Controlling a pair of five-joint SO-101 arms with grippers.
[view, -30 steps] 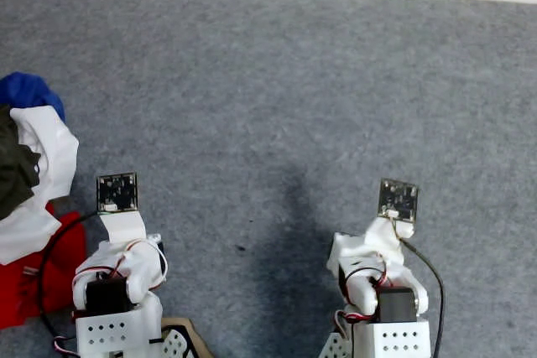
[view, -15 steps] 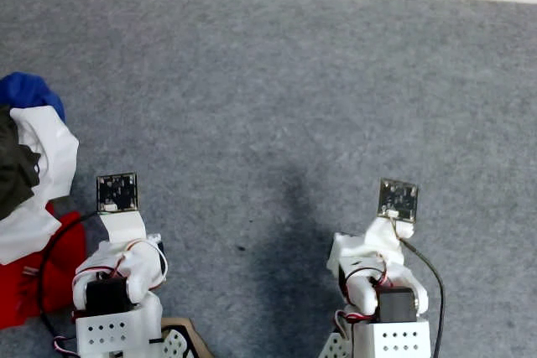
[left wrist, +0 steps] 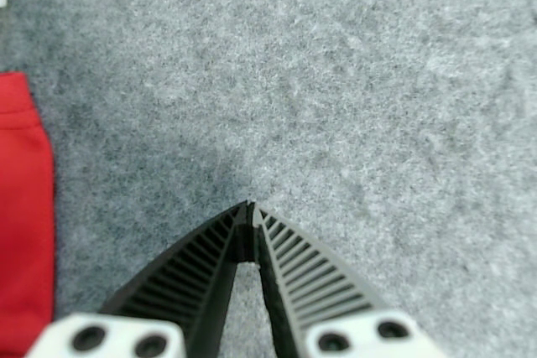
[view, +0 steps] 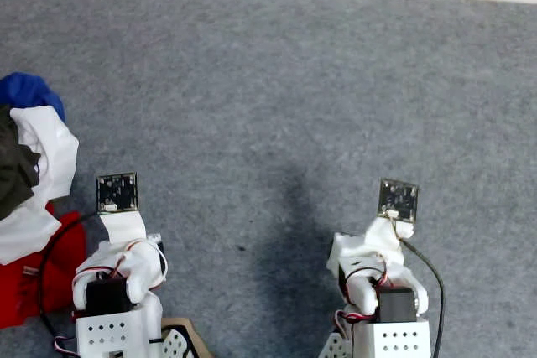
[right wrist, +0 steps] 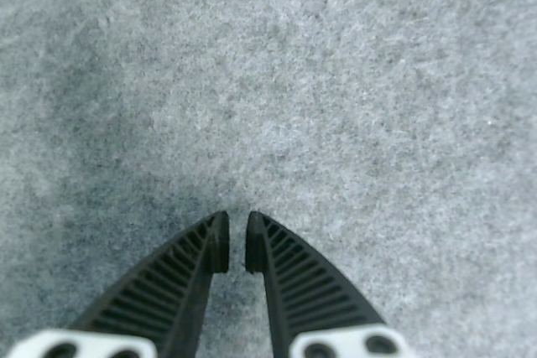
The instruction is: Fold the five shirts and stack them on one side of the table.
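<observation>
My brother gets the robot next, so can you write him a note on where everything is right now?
Left claw: shut, empty, over the table, beside the red shirt.
Right claw: tips a crack apart, empty.
Blue shirt, white shirt, dark shirt and red shirt lie crumpled in a heap by the left arm.
Done: nothing folded.
Left: fold every shirt, stack them on one side.
</observation>
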